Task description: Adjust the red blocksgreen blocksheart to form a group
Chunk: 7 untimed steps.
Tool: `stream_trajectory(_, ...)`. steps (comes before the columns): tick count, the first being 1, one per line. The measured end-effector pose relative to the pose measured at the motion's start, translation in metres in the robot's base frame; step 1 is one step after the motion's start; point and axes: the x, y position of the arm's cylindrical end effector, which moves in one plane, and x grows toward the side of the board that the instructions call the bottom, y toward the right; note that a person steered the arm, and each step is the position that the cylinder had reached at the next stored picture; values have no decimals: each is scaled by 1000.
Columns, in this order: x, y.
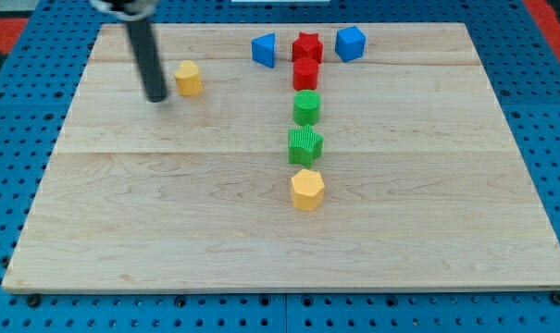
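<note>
Camera view: my tip (156, 96) beside yellow block (188, 79)

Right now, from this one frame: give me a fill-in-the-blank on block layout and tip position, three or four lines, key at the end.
1. My tip sits just to the view's ____ of the small yellow block.
2. The red star lies between two ____ blocks.
3. Directly below the red cylinder in the column comes the ____ cylinder.
4. The column's bottom block is ____.

Missing words: left; blue; green; yellow

Pale, smooth wooden desk (168, 213) with visible grain; ribbed green plastic-looking star block (305, 144); matt dark rod.
</note>
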Motion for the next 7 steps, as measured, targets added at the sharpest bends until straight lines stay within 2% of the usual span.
stream_trajectory(1,-45,23)
stream_trajectory(3,24,155)
stream_trajectory(4,-7,130)
stream_trajectory(5,-83,121)
stream_trajectory(6,-117,112)
stream_trajectory(7,-149,168)
